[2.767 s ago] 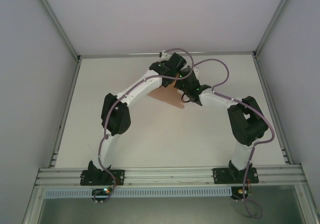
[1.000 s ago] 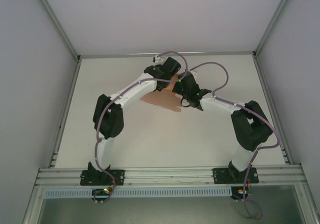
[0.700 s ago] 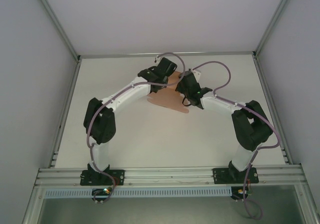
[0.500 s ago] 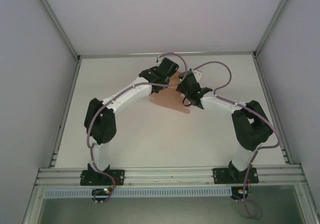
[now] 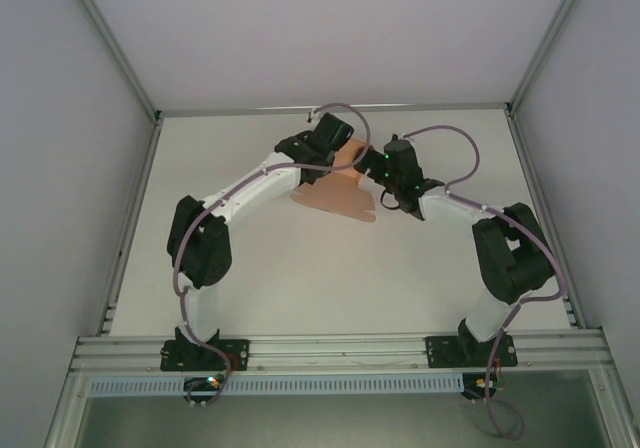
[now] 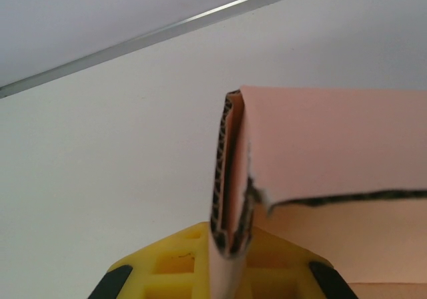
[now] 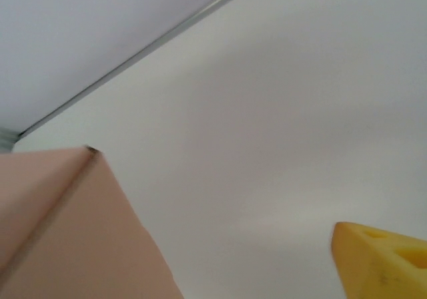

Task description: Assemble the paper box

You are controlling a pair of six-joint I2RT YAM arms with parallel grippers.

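The paper box (image 5: 336, 197) is a salmon-pink card sheet, partly folded, held up above the back middle of the table. My left gripper (image 5: 334, 146) is shut on its far folded edge. In the left wrist view the yellow fingers (image 6: 175, 265) clamp the doubled layers of the card (image 6: 333, 139), which stand upright between them. My right gripper (image 5: 388, 167) hovers just right of the sheet, apart from it. In the right wrist view it (image 7: 220, 272) is open: one yellow finger (image 7: 381, 259) shows at lower right, bare table fills the gap, and the card (image 7: 60, 232) hides the other finger.
The white table (image 5: 300, 278) is fenced by grey walls and an aluminium rail (image 5: 330, 109) along the back. Both arm bases sit on the front rail (image 5: 340, 350). Purple cables (image 5: 440, 133) loop over the wrists.
My right gripper has pulled off the card and shifted right and slightly back. The left gripper keeps its hold, and the sheet has settled a little.
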